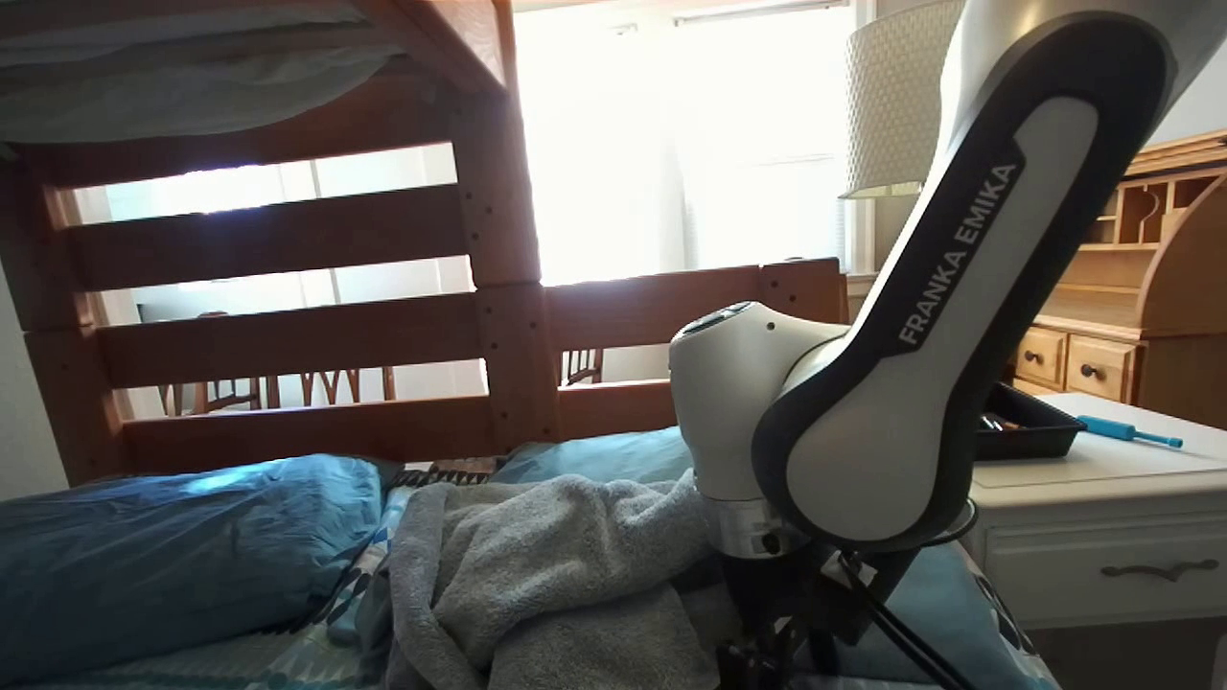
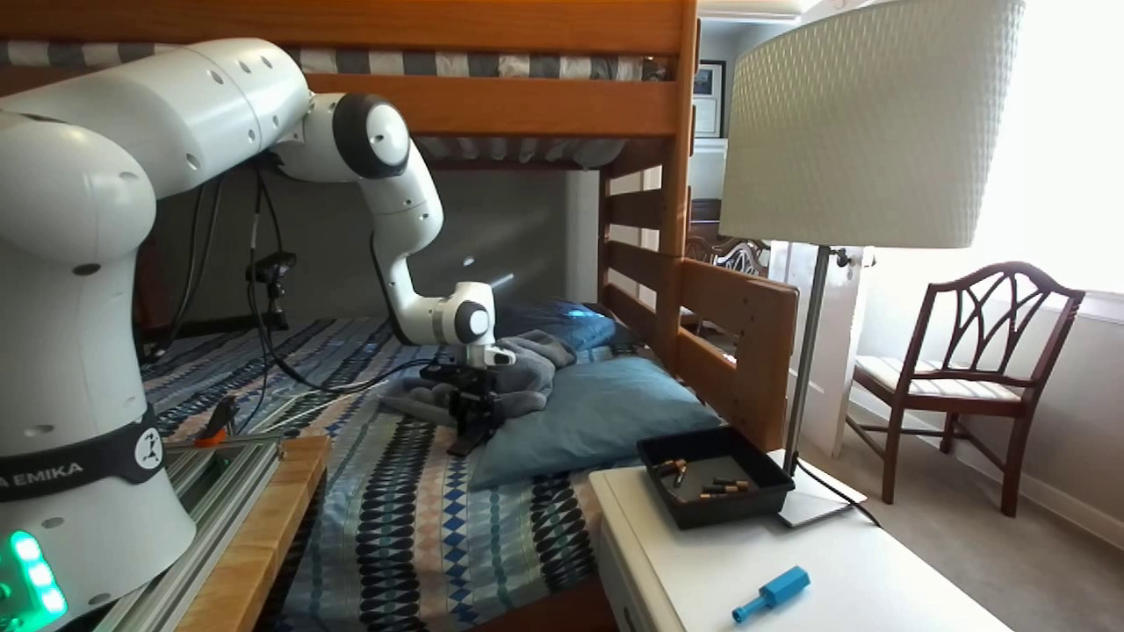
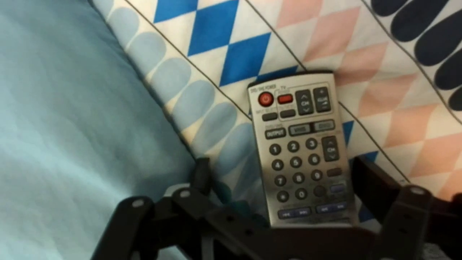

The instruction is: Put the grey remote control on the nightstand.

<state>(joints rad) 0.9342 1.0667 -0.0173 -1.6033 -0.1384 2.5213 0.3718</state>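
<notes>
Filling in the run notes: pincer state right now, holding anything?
Black two-fingered pincer: open, holding nothing; the flat, rectangular grey remote control lies between its jaws, ungripped, with a visible gap along one side.

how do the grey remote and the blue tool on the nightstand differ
The grey remote is silvery with two red buttons; the blue tool looks blue all over. The grey remote is a flat slab; the blue tool narrows partway along. The grey remote lies on patterned bedding, straddled by the open hand; the blue tool lies on the nightstand. Neither is gripped.
</notes>
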